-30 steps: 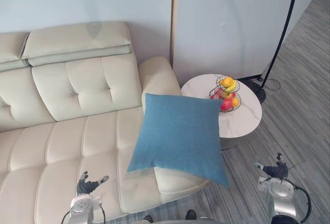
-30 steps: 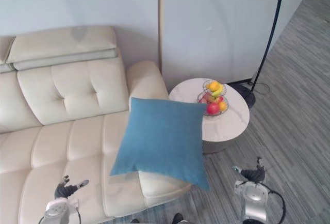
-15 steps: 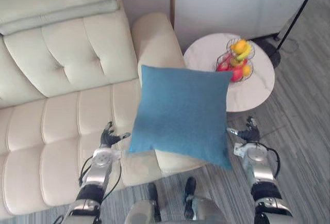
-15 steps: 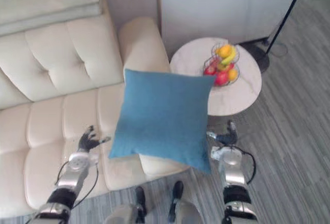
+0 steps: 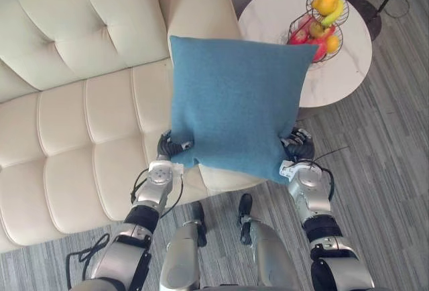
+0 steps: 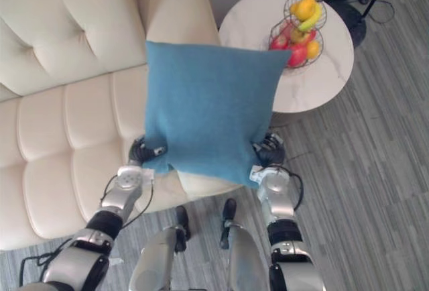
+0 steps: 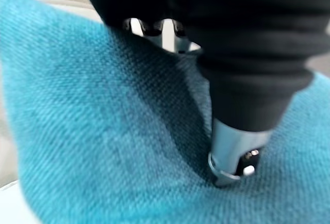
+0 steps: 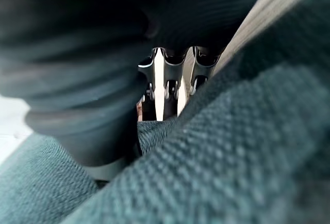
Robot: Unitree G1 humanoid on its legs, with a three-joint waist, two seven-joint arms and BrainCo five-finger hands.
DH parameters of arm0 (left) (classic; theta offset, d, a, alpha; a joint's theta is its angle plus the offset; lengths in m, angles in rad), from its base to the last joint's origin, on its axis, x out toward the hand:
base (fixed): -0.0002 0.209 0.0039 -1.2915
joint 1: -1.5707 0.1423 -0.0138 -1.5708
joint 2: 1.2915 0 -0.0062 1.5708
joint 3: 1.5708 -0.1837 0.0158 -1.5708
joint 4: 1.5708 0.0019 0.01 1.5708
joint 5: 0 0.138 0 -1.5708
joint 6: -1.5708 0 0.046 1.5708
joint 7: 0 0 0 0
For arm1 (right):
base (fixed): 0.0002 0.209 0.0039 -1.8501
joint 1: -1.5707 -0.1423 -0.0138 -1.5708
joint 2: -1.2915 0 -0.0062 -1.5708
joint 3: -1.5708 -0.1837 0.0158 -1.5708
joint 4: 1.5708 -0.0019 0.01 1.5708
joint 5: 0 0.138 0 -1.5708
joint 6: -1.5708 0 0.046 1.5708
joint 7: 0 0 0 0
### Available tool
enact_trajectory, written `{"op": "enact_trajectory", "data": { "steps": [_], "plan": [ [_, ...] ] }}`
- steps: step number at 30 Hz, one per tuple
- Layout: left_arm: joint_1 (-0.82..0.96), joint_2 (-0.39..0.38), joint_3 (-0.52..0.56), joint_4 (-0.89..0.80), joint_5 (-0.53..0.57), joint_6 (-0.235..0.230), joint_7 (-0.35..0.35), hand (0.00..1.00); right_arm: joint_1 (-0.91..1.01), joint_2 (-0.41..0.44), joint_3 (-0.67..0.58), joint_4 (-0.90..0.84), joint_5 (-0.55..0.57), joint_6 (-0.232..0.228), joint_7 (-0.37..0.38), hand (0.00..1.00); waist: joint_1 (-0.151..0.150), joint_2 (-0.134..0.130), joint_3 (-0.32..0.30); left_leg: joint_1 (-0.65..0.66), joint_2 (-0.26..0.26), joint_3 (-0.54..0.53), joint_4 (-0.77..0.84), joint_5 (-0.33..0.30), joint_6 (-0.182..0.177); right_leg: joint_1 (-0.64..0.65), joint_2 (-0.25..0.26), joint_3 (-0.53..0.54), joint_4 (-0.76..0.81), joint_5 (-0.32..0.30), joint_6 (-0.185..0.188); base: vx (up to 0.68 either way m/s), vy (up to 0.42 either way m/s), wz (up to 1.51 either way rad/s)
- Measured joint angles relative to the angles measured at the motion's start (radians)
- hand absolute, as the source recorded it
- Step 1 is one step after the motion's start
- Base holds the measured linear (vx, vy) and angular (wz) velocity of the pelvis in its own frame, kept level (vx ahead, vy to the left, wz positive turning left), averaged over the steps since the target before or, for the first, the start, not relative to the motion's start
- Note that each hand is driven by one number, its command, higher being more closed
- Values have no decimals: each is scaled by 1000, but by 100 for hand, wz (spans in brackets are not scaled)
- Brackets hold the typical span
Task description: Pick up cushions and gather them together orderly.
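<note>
The blue cushion [image 5: 236, 100] is lying between the two hands, its face turned towards the head camera and its lower corners in their grip. The left hand [image 5: 171, 148] is clamping the lower left corner. In the left wrist view its thumb [image 7: 233, 154] is pressing a crease into the blue weave while its fingers [image 7: 150, 27] are lying on the far side of the cloth. The right hand [image 5: 297, 149] is pinching the lower right corner. In the right wrist view its fingers [image 8: 170, 77] are sitting behind a fold of the fabric that is running between them and the dark cover.

The cushion is lying on the right end of the cream sofa [image 5: 74, 110], covering the armrest and part of the seat. Its upper right corner is overlapping the near edge of the round white tabletop [image 5: 342, 70], which is standing just right of the sofa. A wire fruit basket [image 5: 324, 21] with oranges, a banana and red apples is resting on that tabletop, just beyond the cushion's upper right corner.
</note>
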Motion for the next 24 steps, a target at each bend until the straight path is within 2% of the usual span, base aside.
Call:
{"op": "enact_trajectory", "data": {
  "steps": [6,10,13,15,21,24],
  "plan": [
    [48,7,-31,-133,-22,-1,0,100,86,4,49,-117,45,-15,2,100,11,0,-1,5,10,0,0,5,-7,6,6,-6,-4,0,-1,37,-7,0],
    [171,-9,-48,-240,-55,-2,-16,100,221,33,64,-191,83,-23,36,100,11,0,-12,116,2,0,-60,10,-15,114,13,-11,-55,-3,5,118,9,4],
    [299,-14,-48,-305,-66,-2,-29,100,322,38,99,-203,93,-25,73,100,5,-2,-76,192,-19,-3,-167,42,-26,173,13,-14,-114,-5,8,156,3,7],
    [375,-14,-47,-353,-75,-2,-40,100,369,37,121,-208,93,-25,97,100,0,-1,-95,263,-27,-16,-230,63,-33,240,18,-29,-153,-5,8,128,-11,16],
    [575,-16,-32,-524,-91,-2,-65,100,474,31,154,-294,67,-25,150,100,-2,-1,-180,364,-33,-48,-270,72,-38,377,26,-47,-238,-2,8,107,3,14],
    [639,-27,-6,-580,-109,-16,-71,100,486,20,174,-344,25,-32,170,100,0,2,-200,381,-37,-72,-270,72,-38,412,25,-61,-255,1,6,33,8,17]
  ]
}}
